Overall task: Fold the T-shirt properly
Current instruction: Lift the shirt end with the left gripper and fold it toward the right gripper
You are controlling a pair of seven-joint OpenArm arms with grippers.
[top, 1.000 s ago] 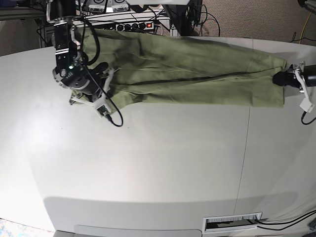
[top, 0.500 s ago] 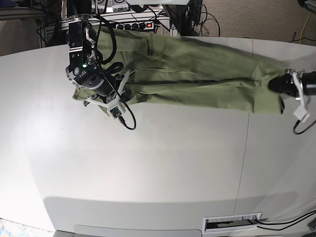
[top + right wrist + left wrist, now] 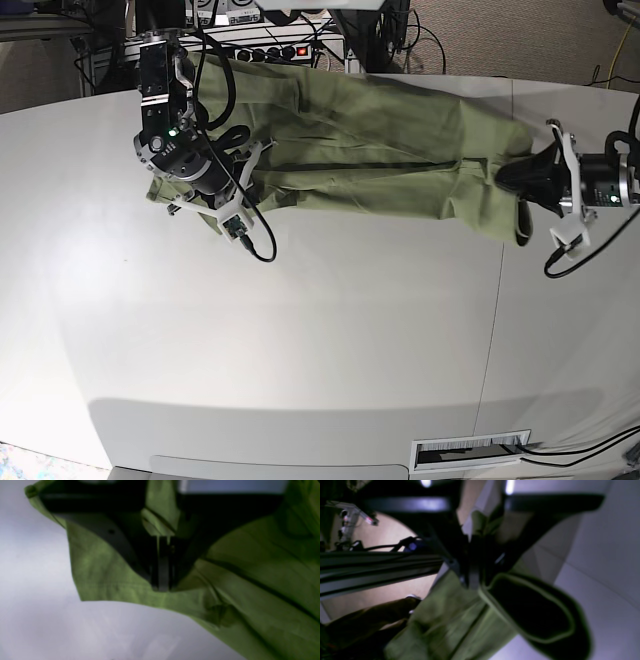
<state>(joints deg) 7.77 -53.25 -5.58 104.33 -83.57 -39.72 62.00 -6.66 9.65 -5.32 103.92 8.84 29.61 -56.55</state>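
The olive-green T-shirt (image 3: 370, 150) lies bunched in a long band across the back of the white table (image 3: 300, 330). My right gripper (image 3: 232, 150) is at the band's left end in the base view. The right wrist view shows that gripper (image 3: 161, 586) shut on a fold of the cloth (image 3: 250, 580). My left gripper (image 3: 508, 178) holds the band's right end. In the left wrist view that gripper (image 3: 472, 581) is shut on the fabric (image 3: 445, 625), with a hemmed opening (image 3: 532, 610) hanging beside it. A short flap droops below the left gripper.
A power strip and cables (image 3: 270, 50) sit behind the table's back edge. A seam (image 3: 497, 300) runs down the table on the right. A slotted vent (image 3: 470, 452) lies at the front edge. The right arm's cable (image 3: 255, 245) loops onto the table.
My left gripper has moved inward along the table with the shirt's end, so the band is shorter and slacker. The right arm shifted slightly right earlier, then stayed put.
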